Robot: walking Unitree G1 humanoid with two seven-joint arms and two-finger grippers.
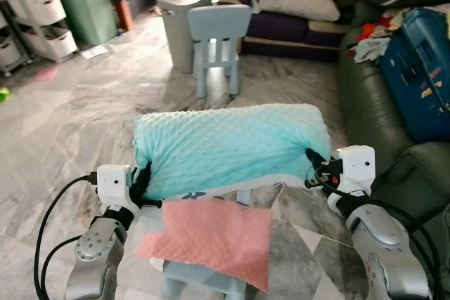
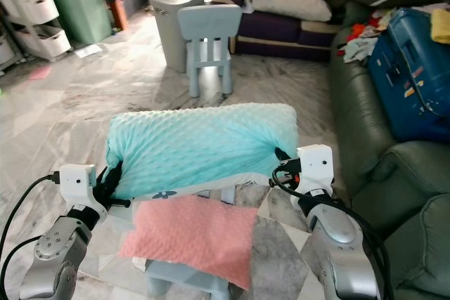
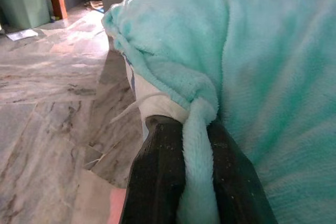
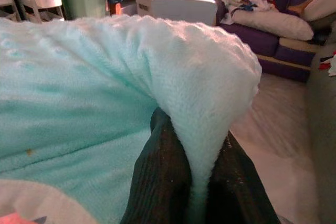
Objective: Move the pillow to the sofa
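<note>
Mint pillow (image 1: 228, 147) hung between both arms, above a pink cloth (image 1: 211, 238) on a small blue stool (image 1: 200, 284). Left gripper (image 3: 197, 177) and right gripper (image 4: 202, 179) each pinched a fold of cover at opposite ends, probably to keep the load level. Dark green sofa (image 1: 373, 114) stood just to the robot's right.

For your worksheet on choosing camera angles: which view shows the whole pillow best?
The left eye view: the pillow shows whole, held at each end by the left gripper and the right gripper. The right eye view shows much the same. Each wrist view shows just one pinched corner between black fingers.
</note>
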